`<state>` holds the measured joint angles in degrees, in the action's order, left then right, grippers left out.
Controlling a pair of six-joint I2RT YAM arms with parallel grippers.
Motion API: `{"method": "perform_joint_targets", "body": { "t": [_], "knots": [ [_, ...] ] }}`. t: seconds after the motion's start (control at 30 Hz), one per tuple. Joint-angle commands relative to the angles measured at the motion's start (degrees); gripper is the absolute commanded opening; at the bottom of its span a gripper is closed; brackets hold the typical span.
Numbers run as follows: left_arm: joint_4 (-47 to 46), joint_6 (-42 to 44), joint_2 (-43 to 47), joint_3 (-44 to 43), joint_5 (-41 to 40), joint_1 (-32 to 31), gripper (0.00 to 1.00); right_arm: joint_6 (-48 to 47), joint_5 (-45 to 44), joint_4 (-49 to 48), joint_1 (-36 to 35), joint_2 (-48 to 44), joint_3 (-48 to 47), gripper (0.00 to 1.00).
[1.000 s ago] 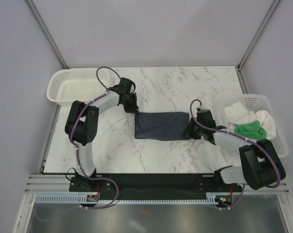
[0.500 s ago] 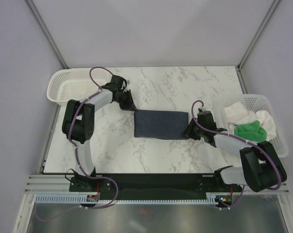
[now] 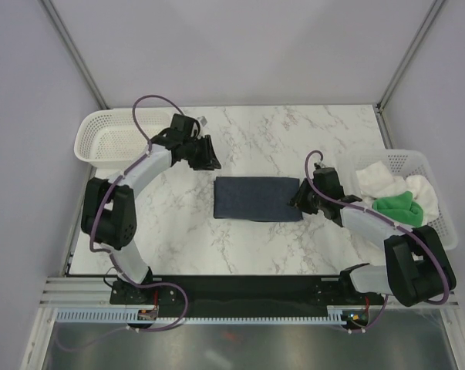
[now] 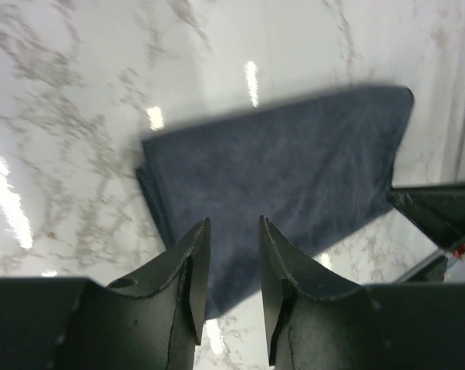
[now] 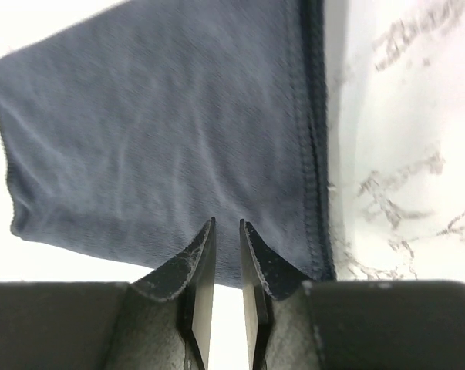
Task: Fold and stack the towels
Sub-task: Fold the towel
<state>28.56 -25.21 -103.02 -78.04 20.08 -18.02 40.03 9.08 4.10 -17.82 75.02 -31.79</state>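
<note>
Navy towel (image 3: 257,199) lies folded flat as a rectangle on the marble surface (image 3: 294,139). Left pincer (image 3: 209,154) hovers just beyond the towel's far-left corner, clear of the cloth, released, with nothing between its jaws. Right pincer (image 3: 298,202) sits at the towel's right edge, jaws nearly together with a thin slit; whether they pinch cloth cannot be told. Green towel (image 3: 394,205) and white towel (image 3: 375,179) lie bunched in the mesh basket (image 3: 440,208) right of the navy towel. A second mesh basket (image 3: 101,139) stands to its far left.
</note>
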Motion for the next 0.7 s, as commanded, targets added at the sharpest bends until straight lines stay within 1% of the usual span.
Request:
{"method": "perform_joint_targets", "body": {
  "t": [0.0,0.07,0.1,0.17,0.2,0.3,0.47,0.57,0.67],
  "knots": [
    [-2.35,-0.45,5.81,6.12,0.92,-5.52,0.38,-1.18,-1.00,2.14,0.07,-1.46,-3.54,0.27],
    [-4.90,-2.82,7.66,9.73,0.67,-7.72,0.36,-1.18,-0.82,2.32,-0.02,-1.02,-4.07,0.27],
    [-6.83,-3.61,8.10,13.32,0.41,-8.17,0.35,-1.36,-0.73,2.32,-0.02,-0.85,-4.07,0.27],
    [-8.42,-5.46,8.89,16.68,-0.91,-8.87,0.34,-2.06,-0.91,2.23,-0.10,-0.49,-3.46,0.27],
    [-9.13,-5.98,8.98,19.82,-1.87,-8.87,0.34,-2.24,-1.17,2.23,-0.11,-0.32,-3.11,0.27],
    [-11.33,-7.57,8.02,24.41,-4.16,-8.87,0.34,-2.94,-2.22,1.88,-0.02,0.47,-1.52,0.26],
    [-11.94,-10.47,7.83,28.29,-8.38,-8.87,0.33,-3.12,-3.63,1.70,0.07,0.39,0.41,0.26],
    [-12.21,-11.44,9.24,29.52,-8.04,-8.87,0.37,-3.12,-4.60,2.23,0.07,-0.40,0.85,0.26],
    [-11.42,-11.61,11.78,27.60,-6.19,-8.87,0.42,-3.73,-2.94,3.80,0.07,-1.02,-0.89,0.27]
  ]
}}
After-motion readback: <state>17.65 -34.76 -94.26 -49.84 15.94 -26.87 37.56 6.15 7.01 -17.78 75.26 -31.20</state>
